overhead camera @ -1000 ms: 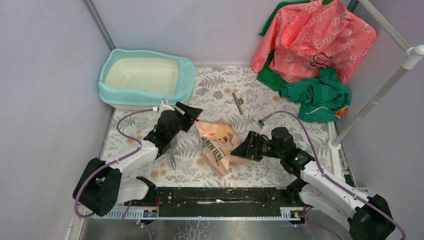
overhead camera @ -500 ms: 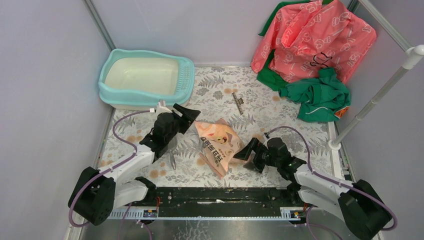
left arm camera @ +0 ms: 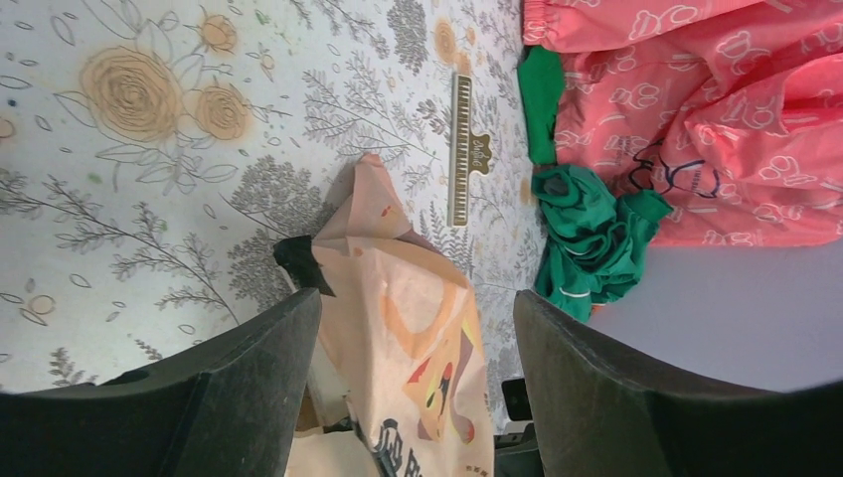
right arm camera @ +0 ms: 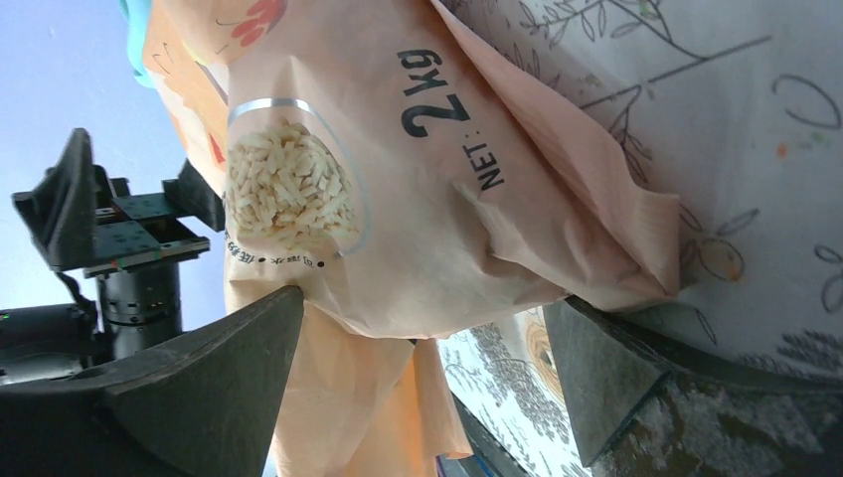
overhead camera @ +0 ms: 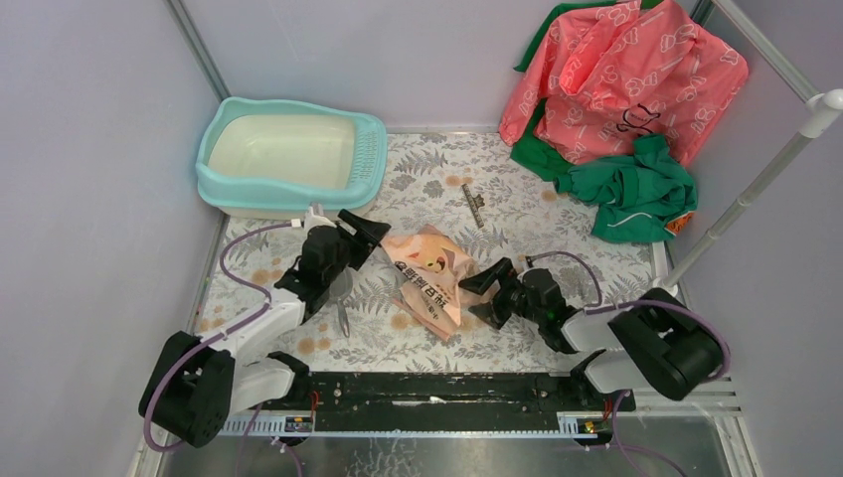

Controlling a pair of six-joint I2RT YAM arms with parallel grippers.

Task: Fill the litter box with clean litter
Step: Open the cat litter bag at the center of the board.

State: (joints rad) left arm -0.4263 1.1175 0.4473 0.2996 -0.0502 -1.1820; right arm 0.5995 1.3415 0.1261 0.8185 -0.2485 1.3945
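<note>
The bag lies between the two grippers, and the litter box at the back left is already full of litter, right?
No: the top view shows the litter box empty. The bag does lie between the left gripper and right gripper.

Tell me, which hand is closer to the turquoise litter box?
Left. The left hand sits just in front of the litter box; the right hand is farther off, beyond the litter bag.
</note>
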